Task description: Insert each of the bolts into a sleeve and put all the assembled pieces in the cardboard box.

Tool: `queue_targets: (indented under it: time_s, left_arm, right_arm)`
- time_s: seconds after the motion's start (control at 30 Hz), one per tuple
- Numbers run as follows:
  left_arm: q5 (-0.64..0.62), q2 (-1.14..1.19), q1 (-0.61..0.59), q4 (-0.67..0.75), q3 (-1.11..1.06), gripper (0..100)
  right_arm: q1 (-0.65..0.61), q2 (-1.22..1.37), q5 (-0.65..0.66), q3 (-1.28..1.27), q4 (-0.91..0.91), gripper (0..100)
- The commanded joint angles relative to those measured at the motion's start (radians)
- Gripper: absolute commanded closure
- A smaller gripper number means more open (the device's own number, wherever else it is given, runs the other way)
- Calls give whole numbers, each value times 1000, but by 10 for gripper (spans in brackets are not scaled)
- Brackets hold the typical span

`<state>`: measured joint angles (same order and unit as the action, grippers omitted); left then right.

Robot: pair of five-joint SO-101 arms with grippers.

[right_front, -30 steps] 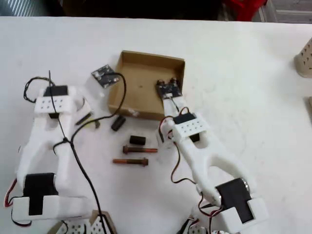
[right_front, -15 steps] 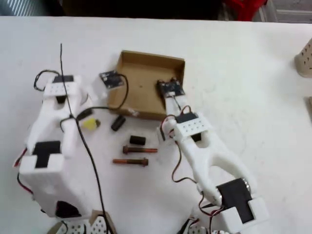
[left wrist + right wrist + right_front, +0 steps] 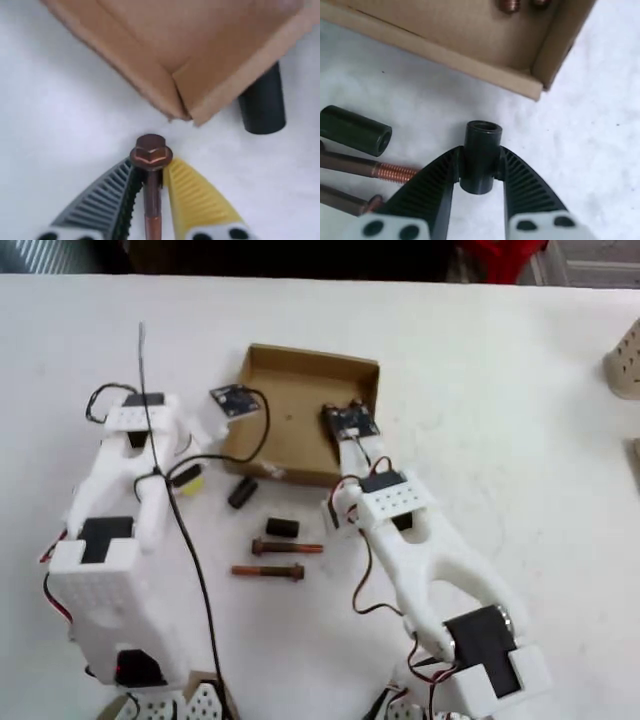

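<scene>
My left gripper is shut on a copper bolt, hex head forward, just short of a corner of the cardboard box. A black sleeve lies beside that corner. In the high view the left gripper sits left of the box and that sleeve. My right gripper is shut on an upright black sleeve near the box's front wall. A loose sleeve and two bolts lie on the table below the box. Two copper ends show inside the box.
A black cable trails over the left arm and across the table. The right arm stretches from the front right towards the box. A beige object stands at the far right edge. White table spreads right of the box.
The left arm has lifted and swung towards the box, carrying the bolt up off the table. The right arm has kept still with its sleeve.
</scene>
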<state>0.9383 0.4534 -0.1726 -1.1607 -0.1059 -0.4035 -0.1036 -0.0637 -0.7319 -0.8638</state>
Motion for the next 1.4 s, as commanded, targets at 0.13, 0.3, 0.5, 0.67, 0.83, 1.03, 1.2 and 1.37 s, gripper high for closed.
queue_targets:
  time_s: [0.13, 0.3, 0.5, 0.67, 0.83, 1.03, 1.2, 1.37]
  left_arm:
    - [-333, 7, 21, -104, 124, 980]
    - [-735, 5, 21, -224, 270, 980]
    - [-872, -58, 30, -160, 256, 980]
    - [-944, -168, 21, 2, 72, 980]
    - [-948, -372, 7, 172, -199, 980]
    - [-950, -641, -35, 305, -528, 978]
    - [-950, -825, -139, 407, -741, 978]
    - [-950, -947, -176, 439, -872, 977]
  right_arm:
    - [7, -48, 14, 5, 12, 981]
    - [7, -51, 14, 5, 12, 981]
    - [2, -58, 14, 5, 12, 981]
    - [1, -58, 14, 5, 12, 981]
    - [1, -59, 14, 5, 13, 981]
    - [-16, -59, 14, 5, 13, 981]
    - [-22, -59, 14, 6, 15, 981]
    - [-22, -70, 14, 6, 33, 981]
